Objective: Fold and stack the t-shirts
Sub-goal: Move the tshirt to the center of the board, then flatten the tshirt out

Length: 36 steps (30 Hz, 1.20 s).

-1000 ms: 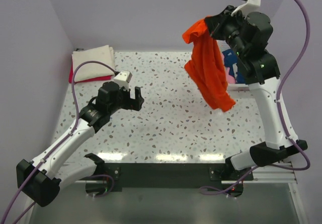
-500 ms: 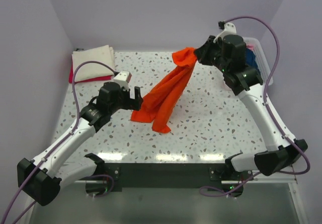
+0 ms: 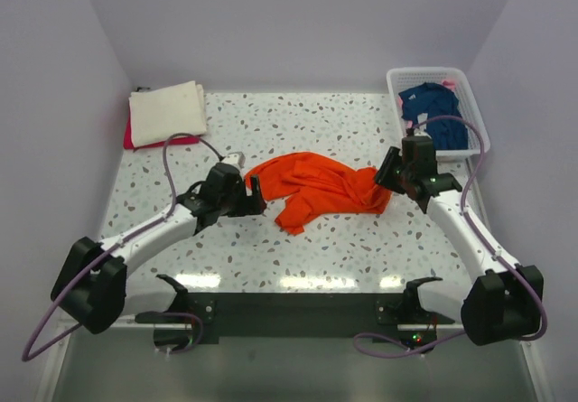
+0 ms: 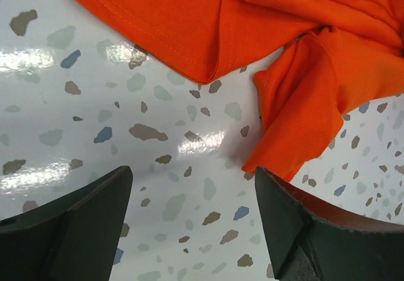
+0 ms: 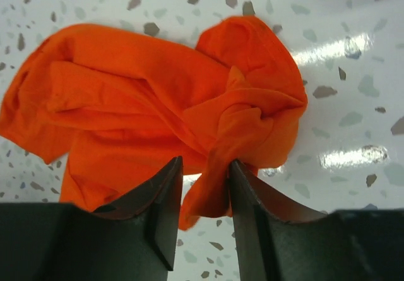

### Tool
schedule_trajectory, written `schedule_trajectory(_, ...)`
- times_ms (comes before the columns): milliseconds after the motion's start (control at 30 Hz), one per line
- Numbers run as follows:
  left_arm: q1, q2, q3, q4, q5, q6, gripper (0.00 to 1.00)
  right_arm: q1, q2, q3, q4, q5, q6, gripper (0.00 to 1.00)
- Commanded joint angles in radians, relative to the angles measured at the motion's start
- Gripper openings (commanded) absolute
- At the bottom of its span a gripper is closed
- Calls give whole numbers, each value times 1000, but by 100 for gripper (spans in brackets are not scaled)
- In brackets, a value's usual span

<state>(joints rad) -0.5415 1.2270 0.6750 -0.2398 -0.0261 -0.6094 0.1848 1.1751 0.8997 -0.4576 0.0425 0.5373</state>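
Note:
The bright orange t-shirt [image 3: 316, 185] lies crumpled on the speckled table's middle. It also shows in the left wrist view [image 4: 189, 28] and the right wrist view [image 5: 145, 91]. My right gripper [image 3: 384, 174] is low at the shirt's right end. Its jaws [image 5: 204, 167] stand a little apart around a twisted fold. My left gripper [image 3: 253, 192] is open and empty just above the table at the shirt's left edge [image 4: 192, 173]. A folded cream t-shirt [image 3: 167, 111] lies on a red one [image 3: 134, 138] at the back left. A navy t-shirt [image 3: 435, 117] lies in the basket.
The white lattice basket [image 3: 470, 86] stands at the back right, just behind my right arm. Lilac walls close in the table on the left, back and right. Bare speckled table [image 3: 316, 248] shows between the shirt and the near edge.
My right arm swung the hanging orange shirt from high at the back right down leftwards and laid it on the table. My left gripper dropped lower at the shirt's edge.

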Motion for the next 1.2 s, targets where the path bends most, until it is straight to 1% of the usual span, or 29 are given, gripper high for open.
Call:
schedule_trajectory(0,-28,75,52,132,-6,-82,83,2,-43,-41,16,42,7,43)
schedule_trajectory(67,-31,107,87,129,-23,-87,81,4,-84,-64,30,51,10,50)
schedule_trajectory(100,-31,138,101,126,-41,-89,79,10,-101,-71,37,46,10,52)
schedule_trajectory(167,-29,187,142,137,-37,-93,77,22,-129,-70,31,77,7,55)
schedule_trajectory(200,-31,207,181,143,-22,-95,74,34,-130,-62,24,92,0,55)
schedule_trajectory(267,-32,271,233,139,-17,-86,72,36,-129,-48,16,112,-3,55)
schedule_trajectory(333,-41,321,325,129,-38,-50,68,36,-127,-41,23,109,-5,54)
schedule_trajectory(367,-41,374,356,126,-43,-37,68,38,-126,-44,31,102,0,54)
schedule_trajectory(400,-43,406,423,119,-47,-9,66,36,-123,-44,36,99,3,53)
schedule_trajectory(433,-44,472,457,96,-52,2,64,38,-115,-42,39,96,1,53)
schedule_trajectory(500,-46,535,550,70,-58,28,59,35,-109,-38,33,97,0,52)
schedule_trajectory(600,-48,635,632,47,-45,49,55,36,-114,-36,23,106,-8,52)
schedule_trajectory(667,-51,684,667,42,-25,59,53,36,-126,-44,20,108,-13,52)
schedule_trajectory(800,-63,735,705,63,8,77,52,36,-137,-64,20,109,-14,52)
schedule_trajectory(1000,-81,807,793,24,15,94,50,38,-141,-85,22,109,-16,52)
schedule_trajectory(1133,-94,833,813,13,20,89,44,36,-143,-94,23,111,-16,52)
schedule_trajectory(1167,-95,839,816,11,18,86,41,36,-143,-96,23,111,-16,52)
